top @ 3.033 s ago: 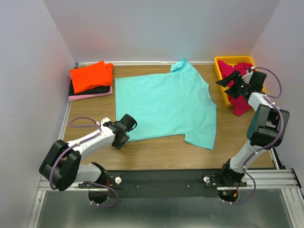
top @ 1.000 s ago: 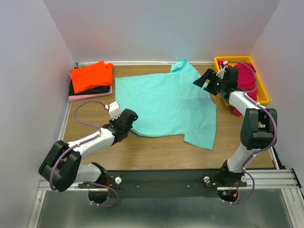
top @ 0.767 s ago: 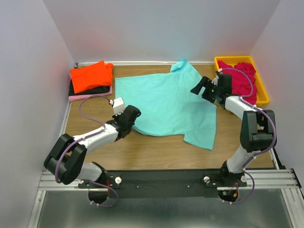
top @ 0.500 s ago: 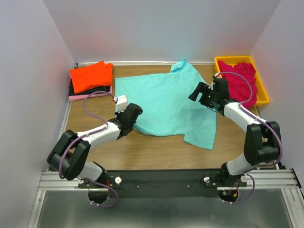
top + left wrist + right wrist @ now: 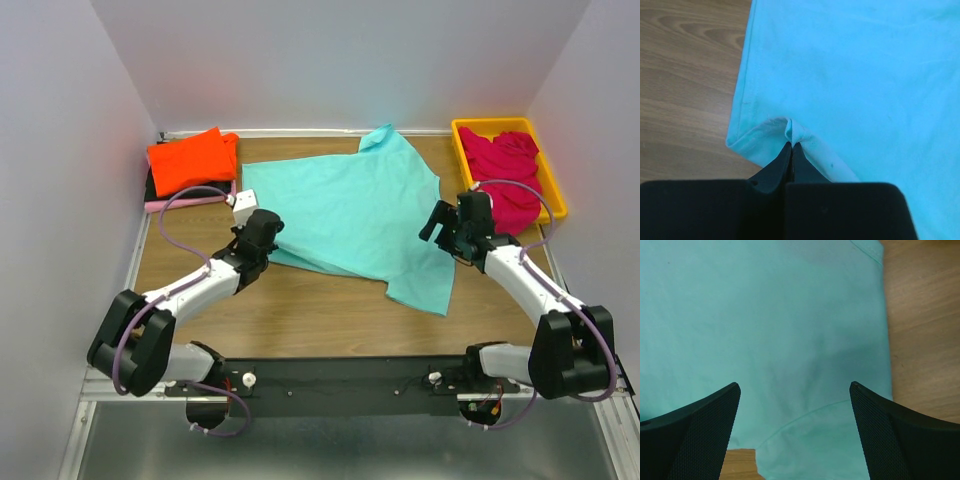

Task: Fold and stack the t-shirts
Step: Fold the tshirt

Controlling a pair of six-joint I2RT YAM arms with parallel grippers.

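The turquoise t-shirt (image 5: 350, 215) lay spread at frame centre on the tabletop (image 5: 300, 320), its lower-left hem pinched in the closed left gripper (image 5: 791, 147), the right gripper (image 5: 794, 386) gaping above its right edge.

A yellow tray (image 5: 492, 122) sits at the wooden table's (image 5: 310, 320) far-right corner.

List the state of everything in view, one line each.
Turquoise cloth t-shirt: spread out, unfolded, near-left hem pinched.
Left gripper: shut on that hem.
Right gripper: open, above the shirt's right edge.
Orange-red cloth t-shirt: folded, top of far-left stack.
Black t-shirt: folded, under the orange-red one.
Pale pink t-shirt: stack bottom.
Magenta t-shirt: crumpled in tray.
Yellow plastic tray: holds the magenta t-shirt.
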